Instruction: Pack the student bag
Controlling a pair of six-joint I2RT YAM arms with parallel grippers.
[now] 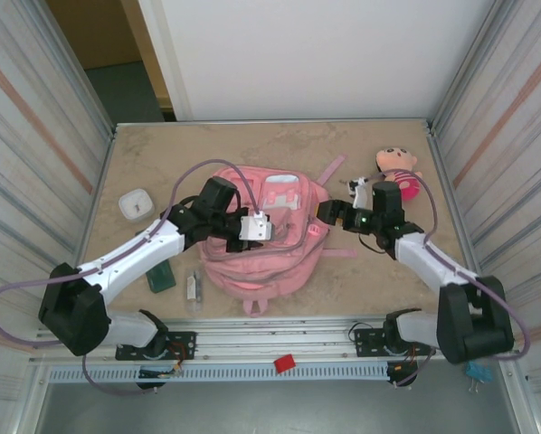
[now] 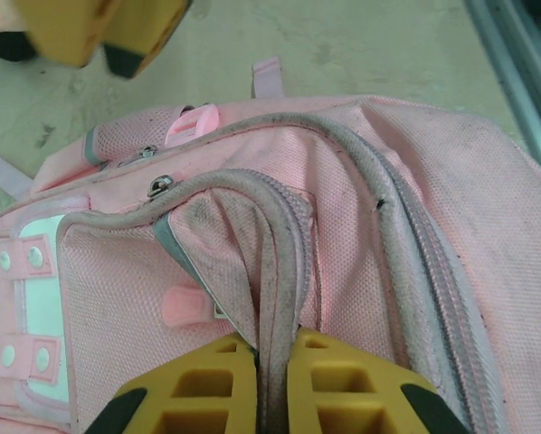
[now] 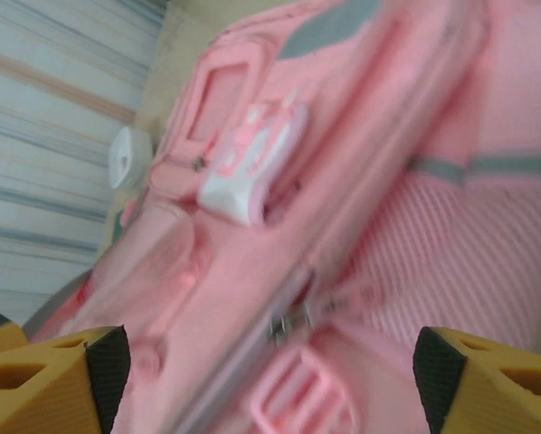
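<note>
The left gripper is clamped on a raised zip seam of the student bag. The right gripper hangs spread wide over the bag's right edge. The bag lies mid-table on a beige, stone-patterned tabletop, with ribbed metal walls left and right and a white panel at the far side.

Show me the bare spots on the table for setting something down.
Free: the far strip of table between bag and back wall; the far-left corner behind the white tub. Crowded: near-left by the green item and bottle; between bag and doll.
</note>
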